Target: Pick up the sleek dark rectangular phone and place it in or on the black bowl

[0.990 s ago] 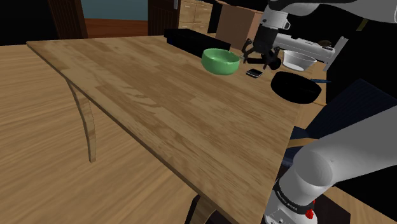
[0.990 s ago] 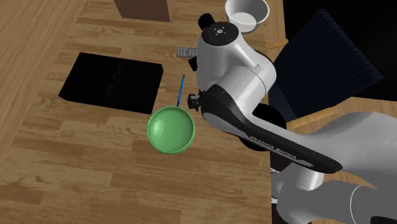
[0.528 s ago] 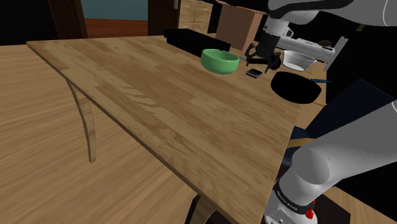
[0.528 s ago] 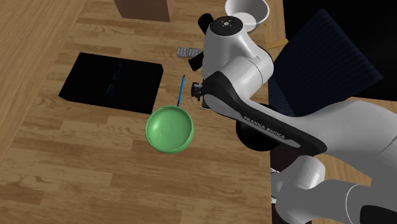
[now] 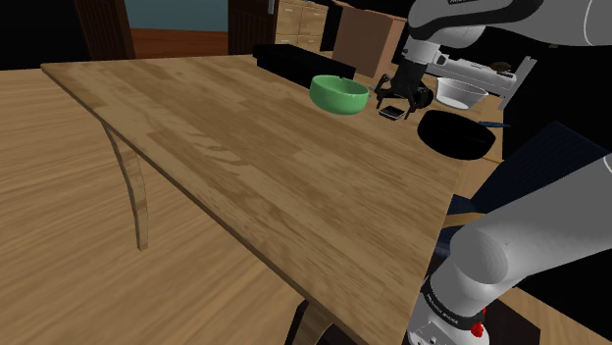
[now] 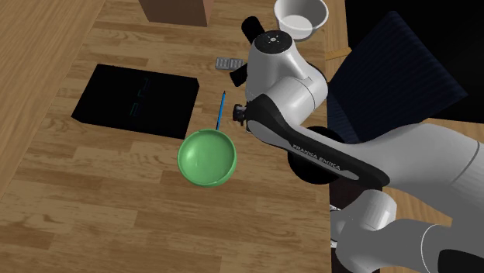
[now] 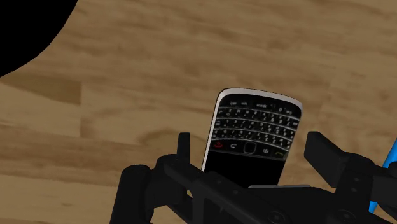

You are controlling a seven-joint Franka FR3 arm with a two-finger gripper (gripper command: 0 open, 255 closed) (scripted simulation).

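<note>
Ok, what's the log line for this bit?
dark rectangular keypad phone: on wooden table, not held | black two-finger gripper: open, straddling phone | round black bowl: apart from phone

**Covered, cropped, or too small**

In the wrist view, the black pincer covers the lower end of the dark keypad phone with a silver rim. The phone's key labels are too small to read. The picture's corner cuts the round black bowl, and its edge cuts a bright blue object of unclear kind.

In the second exterior view, the white arm hides most of the black bowl. The top edge crops the white bowl and the brown box. A small grey item on the wooden worktop cannot be identified.
</note>
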